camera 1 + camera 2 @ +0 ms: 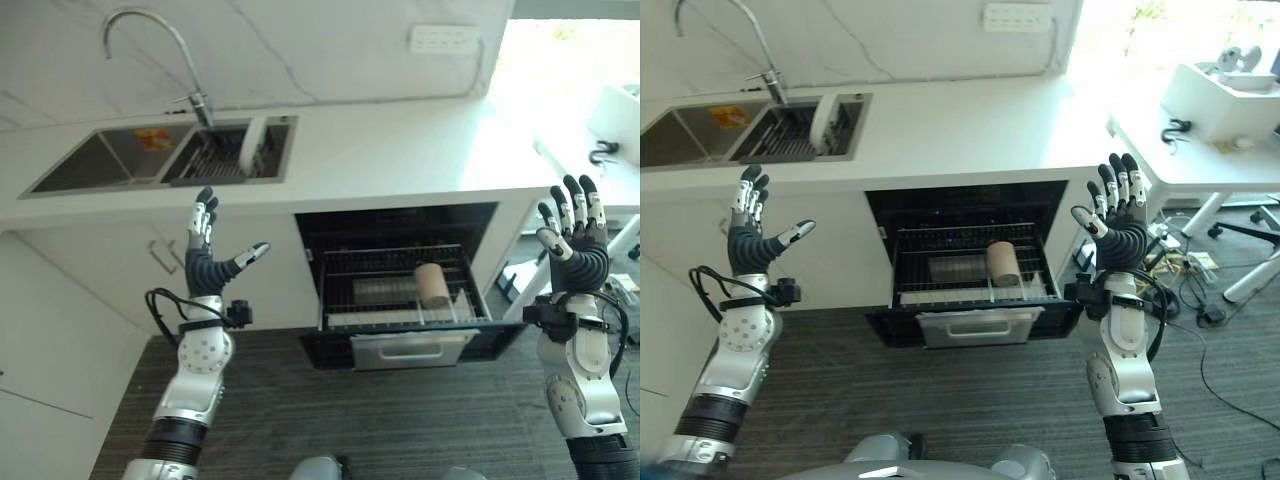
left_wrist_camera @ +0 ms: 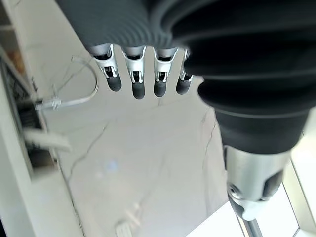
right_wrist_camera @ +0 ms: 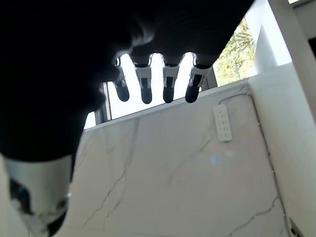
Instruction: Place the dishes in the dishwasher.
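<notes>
A white plate point(image 1: 251, 146) stands on edge in the sink's right basin point(image 1: 215, 160). Below the counter the dishwasher point(image 1: 400, 285) is open, its wire rack point(image 1: 395, 292) pulled out. In the rack lies a tan cup point(image 1: 433, 285) on its side. My left hand point(image 1: 205, 255) is raised in front of the cabinet left of the dishwasher, fingers straight, thumb spread, holding nothing. On the other side of the dishwasher my right hand point(image 1: 575, 240) is held up, fingers straight and empty. Both hands are well apart from the plate and the rack.
A curved tap point(image 1: 150, 50) rises behind the double sink point(image 1: 120, 160). The white counter point(image 1: 400, 150) runs to the right, with a wall socket strip point(image 1: 443, 38) above it. A white desk point(image 1: 1220, 130) with cables under it stands at the right. The floor is dark carpet point(image 1: 380, 420).
</notes>
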